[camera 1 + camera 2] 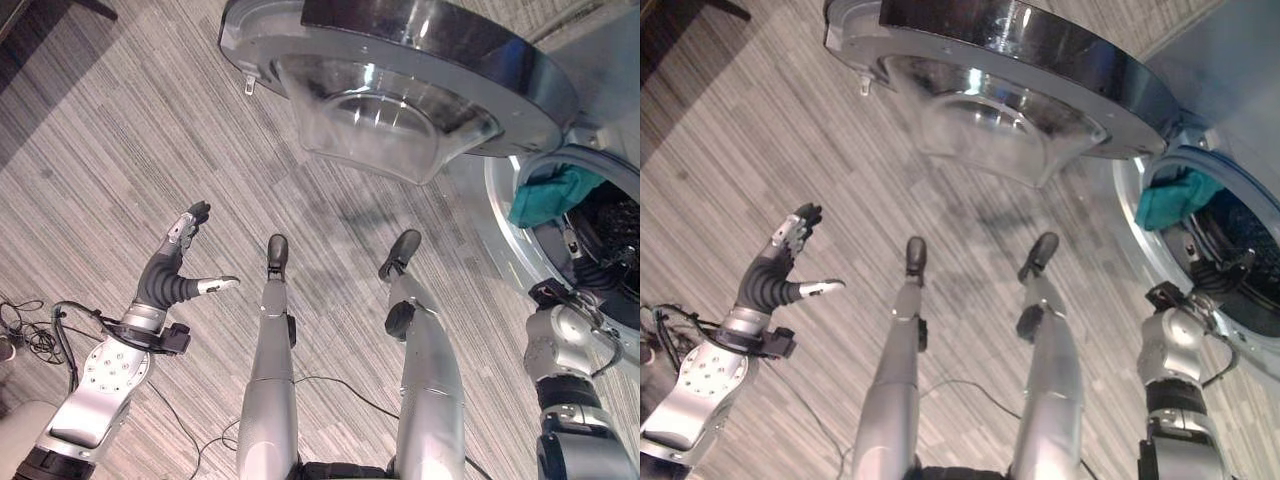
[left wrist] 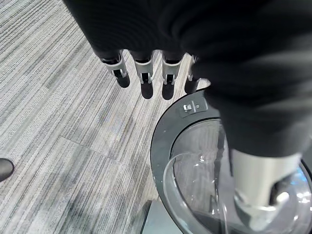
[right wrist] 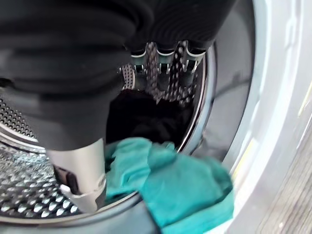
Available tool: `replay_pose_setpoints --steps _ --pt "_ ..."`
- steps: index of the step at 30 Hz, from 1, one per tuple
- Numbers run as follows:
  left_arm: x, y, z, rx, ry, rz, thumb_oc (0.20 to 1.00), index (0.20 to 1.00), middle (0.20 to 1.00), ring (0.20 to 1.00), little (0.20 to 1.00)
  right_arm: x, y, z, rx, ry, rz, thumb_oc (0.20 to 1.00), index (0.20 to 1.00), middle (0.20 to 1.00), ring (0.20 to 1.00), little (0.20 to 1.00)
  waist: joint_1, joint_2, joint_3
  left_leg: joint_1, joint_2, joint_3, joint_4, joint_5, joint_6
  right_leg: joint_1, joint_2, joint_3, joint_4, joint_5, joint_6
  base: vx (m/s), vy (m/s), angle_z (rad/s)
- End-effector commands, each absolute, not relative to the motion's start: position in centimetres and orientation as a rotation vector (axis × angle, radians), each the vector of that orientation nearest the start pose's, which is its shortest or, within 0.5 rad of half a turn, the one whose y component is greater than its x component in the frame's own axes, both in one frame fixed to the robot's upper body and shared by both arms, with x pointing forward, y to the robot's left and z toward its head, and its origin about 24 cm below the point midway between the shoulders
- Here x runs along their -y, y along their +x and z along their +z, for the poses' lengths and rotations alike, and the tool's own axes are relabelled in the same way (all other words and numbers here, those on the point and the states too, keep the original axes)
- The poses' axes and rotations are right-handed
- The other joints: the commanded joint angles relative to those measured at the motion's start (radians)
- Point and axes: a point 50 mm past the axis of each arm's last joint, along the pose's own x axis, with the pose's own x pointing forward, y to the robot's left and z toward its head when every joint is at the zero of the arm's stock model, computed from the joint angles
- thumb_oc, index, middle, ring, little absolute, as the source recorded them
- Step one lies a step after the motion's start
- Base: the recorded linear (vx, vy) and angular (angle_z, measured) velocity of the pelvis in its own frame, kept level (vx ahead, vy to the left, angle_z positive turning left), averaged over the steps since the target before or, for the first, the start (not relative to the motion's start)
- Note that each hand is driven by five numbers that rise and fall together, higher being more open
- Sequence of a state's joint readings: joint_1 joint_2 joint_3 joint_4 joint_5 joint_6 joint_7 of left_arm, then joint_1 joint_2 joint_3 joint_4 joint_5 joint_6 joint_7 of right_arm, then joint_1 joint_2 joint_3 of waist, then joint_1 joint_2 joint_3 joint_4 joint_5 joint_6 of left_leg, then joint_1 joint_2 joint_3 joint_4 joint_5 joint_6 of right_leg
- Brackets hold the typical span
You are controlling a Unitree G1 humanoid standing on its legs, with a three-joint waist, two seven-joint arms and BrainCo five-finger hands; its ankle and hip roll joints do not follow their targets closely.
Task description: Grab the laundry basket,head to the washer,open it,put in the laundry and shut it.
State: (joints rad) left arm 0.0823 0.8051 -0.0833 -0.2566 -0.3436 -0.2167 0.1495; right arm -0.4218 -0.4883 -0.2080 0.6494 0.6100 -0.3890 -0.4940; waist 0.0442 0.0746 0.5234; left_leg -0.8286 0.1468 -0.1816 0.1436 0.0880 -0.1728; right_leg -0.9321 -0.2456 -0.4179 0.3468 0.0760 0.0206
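The washer's round door point(image 1: 400, 60) stands swung open, its glass bowl point(image 1: 390, 120) bulging towards me. At the right is the drum opening point(image 1: 610, 240), where a teal cloth point(image 1: 550, 195) hangs over the rim. My right hand point(image 1: 1212, 272) reaches into the drum past the teal cloth point(image 3: 180, 185), fingers point(image 3: 163, 56) straight and holding nothing. Dark laundry point(image 3: 141, 117) lies deeper in the drum. My left hand point(image 1: 175, 265) hovers open over the floor at the left, well short of the door. The door's rim point(image 2: 163, 146) lies beyond its fingers point(image 2: 146, 80).
Grey striped carpet point(image 1: 120, 170) spreads under and to the left of the open door. A darker strip of floor point(image 1: 40, 60) runs across the upper left corner. The door overhangs the space in front of the drum.
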Motion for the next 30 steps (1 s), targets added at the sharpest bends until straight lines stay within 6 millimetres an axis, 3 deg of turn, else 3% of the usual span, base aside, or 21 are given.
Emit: replay_pose_setpoints --steps 1,7,16,19,20,23,24,25,30 --pt "-23.3 21.7 14.0 0.373 0.395 -0.117 1.000 1.000 1.000 1.000 1.000 35.1 28.9 11.3 0.330 0.164 -0.882 1.000 1.000 1.000 1.000 1.000 0.016 0.027 -0.017 -0.078 0.026 0.005 -0.002 -0.032 0.003 0.066 -0.017 0.081 0.053 -0.227 0.106 0.00 0.000 0.00" --pt "-23.4 21.6 14.1 0.372 0.400 -0.120 1.000 1.000 1.000 1.000 1.000 36.7 29.6 12.8 0.323 0.148 -0.948 1.000 1.000 1.000 1.000 1.000 0.034 0.038 -0.012 -0.096 0.024 -0.002 -0.006 -0.027 -0.001 0.041 -0.020 0.080 0.074 -0.240 0.104 0.01 -0.016 0.04" --pt "-23.5 21.4 14.0 0.359 0.394 -0.125 1.000 1.000 1.000 1.000 1.000 38.7 29.0 12.2 0.234 0.126 -1.034 1.000 1.000 1.000 1.000 1.000 0.043 0.049 -0.006 -0.120 0.019 -0.008 0.000 -0.025 0.001 0.012 -0.027 0.087 0.102 -0.253 0.101 0.01 -0.008 0.04" --pt "-23.5 21.4 14.1 0.360 0.399 -0.132 1.000 1.000 1.000 1.000 1.000 40.3 27.8 9.2 0.073 0.162 -1.116 1.000 1.000 1.000 1.000 1.000 0.047 0.054 -0.004 -0.132 0.017 -0.009 0.004 -0.024 -0.001 -0.001 -0.028 0.089 0.121 -0.265 0.097 0.00 0.000 0.00" --pt "-23.4 21.4 14.1 0.361 0.399 -0.133 1.000 1.000 1.000 1.000 1.000 40.4 27.8 9.3 0.074 0.164 -1.115 1.000 1.000 1.000 1.000 1.000 0.047 0.054 -0.004 -0.133 0.017 -0.009 0.005 -0.025 -0.002 -0.002 -0.029 0.089 0.123 -0.266 0.096 0.00 -0.027 0.06" --pt "-23.5 21.5 14.3 0.356 0.406 -0.148 1.000 1.000 1.000 1.000 1.000 41.1 26.2 5.8 -0.118 0.233 -1.183 1.000 1.000 1.000 1.000 1.000 0.059 0.065 -0.007 -0.140 0.014 -0.012 0.008 -0.022 -0.007 -0.006 -0.030 0.082 0.134 -0.277 0.095 -0.02 -0.038 0.06" --pt "-23.5 21.5 14.4 0.360 0.411 -0.148 1.000 1.000 1.000 1.000 1.000 40.9 27.0 6.5 -0.094 0.267 -1.154 1.000 1.000 1.000 1.000 1.000 0.065 0.068 -0.007 -0.142 0.016 -0.013 0.006 -0.019 -0.010 -0.009 -0.030 0.079 0.135 -0.278 0.096 -0.02 -0.048 0.06" --pt "-23.6 21.6 14.5 0.362 0.402 -0.153 1.000 1.000 1.000 1.000 1.000 40.3 29.1 8.7 -0.037 0.259 -1.082 1.000 1.000 1.000 1.000 1.000 0.079 0.074 -0.007 -0.142 0.019 -0.016 -0.003 -0.010 -0.013 -0.013 -0.029 0.078 0.136 -0.280 0.097 -0.02 -0.034 0.04" --pt "-23.1 21.8 14.4 0.359 0.402 -0.179 1.000 1.000 1.000 1.000 1.000 38.2 33.1 13.9 0.081 0.249 -0.971 1.000 1.000 1.000 1.000 1.000 0.100 0.084 -0.004 -0.147 0.019 -0.020 -0.009 -0.005 -0.013 -0.017 -0.031 0.076 0.132 -0.278 0.098 0.00 0.000 0.00"
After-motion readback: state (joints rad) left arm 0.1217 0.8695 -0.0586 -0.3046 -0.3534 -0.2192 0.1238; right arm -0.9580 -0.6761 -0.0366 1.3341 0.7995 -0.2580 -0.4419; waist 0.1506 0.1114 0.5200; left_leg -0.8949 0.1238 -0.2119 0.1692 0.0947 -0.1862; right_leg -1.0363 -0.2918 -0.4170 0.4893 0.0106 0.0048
